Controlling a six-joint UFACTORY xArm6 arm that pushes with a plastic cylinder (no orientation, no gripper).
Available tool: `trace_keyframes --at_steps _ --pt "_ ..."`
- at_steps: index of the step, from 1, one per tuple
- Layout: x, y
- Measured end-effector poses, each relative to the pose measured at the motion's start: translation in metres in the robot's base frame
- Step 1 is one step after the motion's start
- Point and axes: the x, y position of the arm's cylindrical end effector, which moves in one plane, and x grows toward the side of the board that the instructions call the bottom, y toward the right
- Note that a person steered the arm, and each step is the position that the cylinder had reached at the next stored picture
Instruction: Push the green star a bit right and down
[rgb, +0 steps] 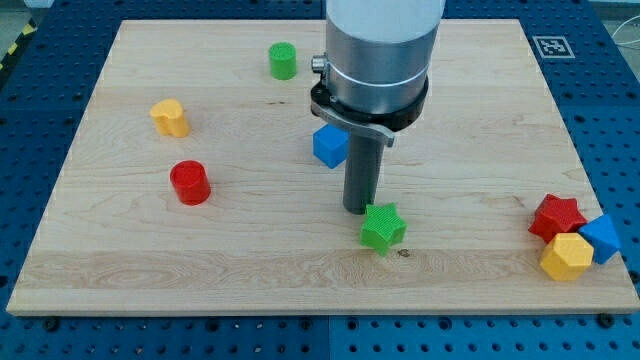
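The green star (383, 227) lies on the wooden board (250, 250), a little right of the middle and toward the view's bottom. My tip (359, 209) stands just at the star's upper left, touching or nearly touching its edge. The rod rises from there into the grey arm body at the view's top.
A blue cube (330, 146) sits just left of the rod. A green cylinder (283, 61) is at the top, a yellow block (170, 117) and red cylinder (189, 183) at the left. A red star (556, 217), blue block (603, 237) and yellow block (567, 257) cluster at the bottom right.
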Motion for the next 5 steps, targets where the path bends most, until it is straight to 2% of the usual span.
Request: trace_keyframes --at_steps 1,3,5 --pt "0.018 -0.006" --pt "0.021 0.001" --pt "0.024 0.038"
